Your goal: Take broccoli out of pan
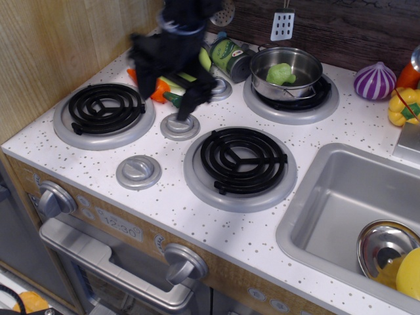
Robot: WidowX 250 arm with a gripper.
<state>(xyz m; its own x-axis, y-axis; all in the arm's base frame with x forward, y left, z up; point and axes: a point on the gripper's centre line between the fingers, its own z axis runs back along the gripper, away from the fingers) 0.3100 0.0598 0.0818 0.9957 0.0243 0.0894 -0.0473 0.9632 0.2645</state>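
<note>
The light green broccoli lies inside the shiny steel pan, which stands on the back right burner. My black gripper is motion-blurred and hangs above the back middle of the stove, left of the pan and well apart from it. Its fingers are spread apart with nothing between them. It points down over the orange carrot and the round knobs.
A dark green can lies on its side just left of the pan. A purple onion and a yellow pepper sit at the back right. The sink holds a steel vessel. Coil burners lie at the front left and middle.
</note>
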